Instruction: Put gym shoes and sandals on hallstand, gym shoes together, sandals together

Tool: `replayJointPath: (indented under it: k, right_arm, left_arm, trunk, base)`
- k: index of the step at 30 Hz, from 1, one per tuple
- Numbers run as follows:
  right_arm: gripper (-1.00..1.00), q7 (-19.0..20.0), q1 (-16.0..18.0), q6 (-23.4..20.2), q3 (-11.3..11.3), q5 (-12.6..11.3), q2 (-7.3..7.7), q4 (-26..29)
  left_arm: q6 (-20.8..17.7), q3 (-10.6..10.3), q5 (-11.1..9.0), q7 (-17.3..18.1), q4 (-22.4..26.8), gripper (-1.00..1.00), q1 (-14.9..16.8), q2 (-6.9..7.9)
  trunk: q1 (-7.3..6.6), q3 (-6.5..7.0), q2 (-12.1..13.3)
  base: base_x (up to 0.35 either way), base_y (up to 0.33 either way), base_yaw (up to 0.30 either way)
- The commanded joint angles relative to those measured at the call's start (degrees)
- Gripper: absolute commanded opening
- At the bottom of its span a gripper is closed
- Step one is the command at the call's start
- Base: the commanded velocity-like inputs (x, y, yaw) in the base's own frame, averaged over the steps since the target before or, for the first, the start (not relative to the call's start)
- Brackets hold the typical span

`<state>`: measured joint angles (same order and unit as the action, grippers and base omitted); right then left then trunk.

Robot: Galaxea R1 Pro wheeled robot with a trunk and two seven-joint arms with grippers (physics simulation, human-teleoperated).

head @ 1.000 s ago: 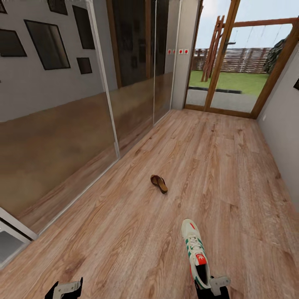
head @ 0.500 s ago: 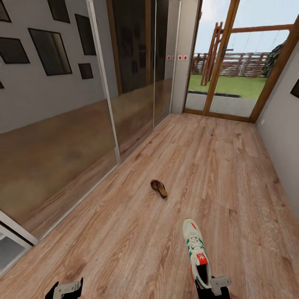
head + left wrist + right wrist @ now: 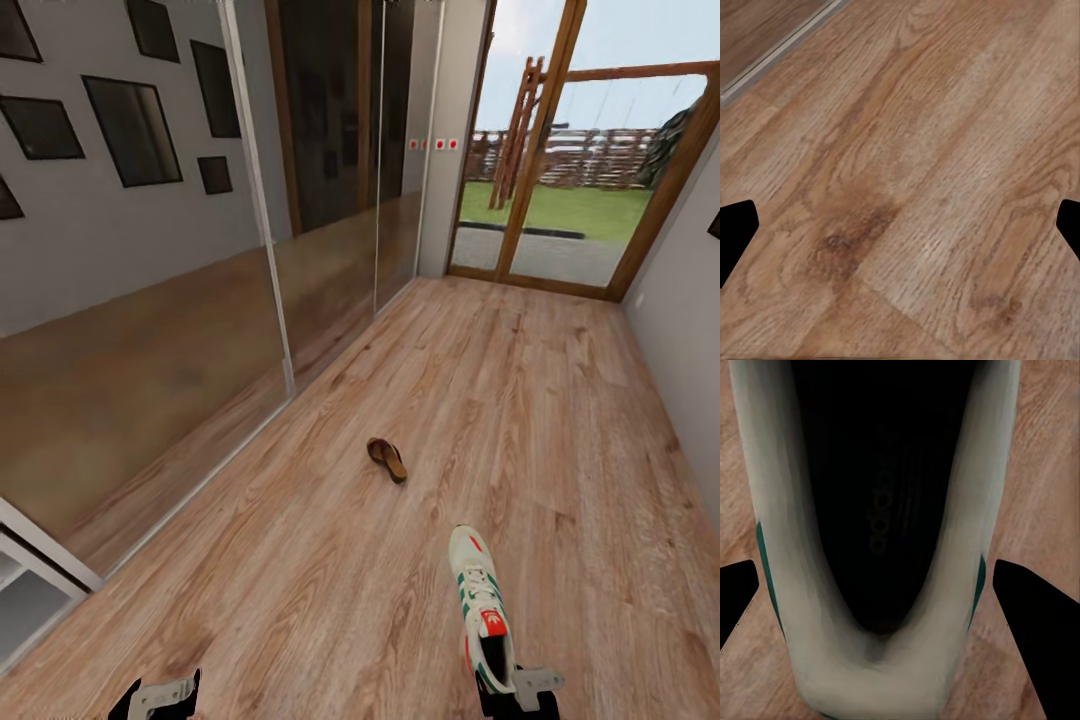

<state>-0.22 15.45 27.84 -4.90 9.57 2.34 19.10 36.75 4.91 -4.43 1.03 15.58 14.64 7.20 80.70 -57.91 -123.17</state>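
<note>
One gym shoe [image 3: 480, 610], white with green stripes and a red-orange tongue mark, hangs just above the corridor floor [image 3: 330, 560] with its toe pointing away from me. My right gripper [image 3: 515, 692] is shut on its heel; in the right wrist view the shoe's dark opening [image 3: 881, 510] lies between the two fingers [image 3: 1031, 615]. A dark-brown sandal [image 3: 387, 460] lies flat on the planks further ahead, a little left of the shoe. My left gripper [image 3: 160, 697] is open with bare floor [image 3: 900, 180] under it. The other gym shoe and the other sandal are out of view; part of the hallstand shows at the lower left.
Mirrored sliding doors [image 3: 200, 340] run along the left side. A pale grey frame [image 3: 30, 560] juts in at the lower left. A grey wall [image 3: 690, 330] closes the right side. Glazed doors in a wooden frame [image 3: 560, 180] end the corridor, with a garden behind.
The whole picture has shifted a little, so the camera has moved. The gym shoe stays at my right gripper. The sandal lies as before.
</note>
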Motion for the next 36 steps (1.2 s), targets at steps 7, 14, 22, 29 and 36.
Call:
replayJointPath:
  k: [7, 14, 22, 29, 36]
  right_arm:
    - [-1.0, -0.1, 0.02, 0.19, -0.61, 0.7, -0.16, -0.07]
    - [-1.0, -0.12, 0.02, 0.19, -0.73, 0.71, -0.22, -0.11]
    - [-1.0, -0.13, 0.02, 0.19, -0.64, 0.71, -0.23, -0.12]
    - [-1.0, -0.13, 0.02, 0.2, -0.64, 0.71, -0.23, -0.12]
    - [-1.0, -0.13, 0.02, 0.19, -0.64, 0.71, -0.21, -0.12]
  left_arm:
    - [0.16, -0.08, -0.48, 0.09, -0.02, 1.0, 0.04, 0.0]
    - [0.16, -0.08, -0.49, -0.02, -0.04, 1.0, 0.04, 0.0]
    - [0.16, -0.08, -0.49, -0.15, -0.05, 1.0, 0.04, 0.0]
    - [0.16, -0.08, -0.49, -0.15, -0.1, 1.0, 0.02, 0.0]
    - [0.16, -0.08, -0.62, -0.15, -0.11, 1.0, 0.04, 0.0]
  trunk:
    - [-0.01, 0.32, -0.02]
    - [-0.01, 0.69, -0.02]
    - [-0.01, 1.1, -0.02]
    - [-0.01, 1.46, -0.02]
    - [-0.01, 1.76, -0.02]
  base:
    - [0.0, 0.0, 0.206]
    - [0.0, 0.0, 0.225]
    - [-0.008, 0.001, 0.232]
    - [-0.209, 0.127, 0.235]
    - [-0.275, 0.208, 0.246]
